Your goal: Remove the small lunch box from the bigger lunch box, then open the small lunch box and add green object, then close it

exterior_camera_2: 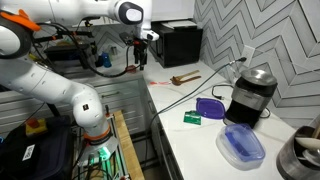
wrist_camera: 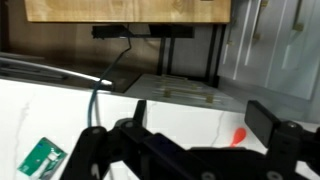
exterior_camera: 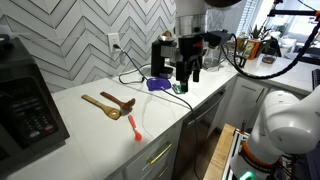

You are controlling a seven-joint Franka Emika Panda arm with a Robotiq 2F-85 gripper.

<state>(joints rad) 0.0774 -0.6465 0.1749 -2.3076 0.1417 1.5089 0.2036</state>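
Hanging beside the edge of the white counter [exterior_camera_2: 200, 135], the single claw [exterior_camera_2: 140, 62] has its two fingers spread wide with nothing between them. The wrist view shows the same wide gap over the countertop, with a red-orange utensil in view below. In an exterior view the claw is well apart from the task's things.

One bigger lunch box [exterior_camera_2: 228, 139] lies on the counter just in front of the one black coffee machine [exterior_camera_2: 250, 95], its pale purple-blue rim facing up. A darker blue shape inside that rim looks to be the one small lunch box [exterior_camera_2: 245, 149], though the picture is too small to be sure. One flat purple lid [exterior_camera_2: 210, 107] lies near them. One green object [exterior_camera_2: 192, 117] lies just beside that lid, toward the counter's edge. The wrist view catches the green object [wrist_camera: 42, 157] at lower left, and the pale marks on it are too blurred to read.

Two wooden utensils [exterior_camera: 108, 103] lie side by side in the middle of the counter. One red-orange utensil [exterior_camera: 134, 126] lies near them, closer to the edge. One black box-shaped appliance [exterior_camera_2: 180, 42] stands at the far end of the counter and one metal pot [exterior_camera_2: 300, 155] at the near corner. One wall outlet [exterior_camera: 113, 43] sits in the herringbone tiles [exterior_camera: 70, 35].
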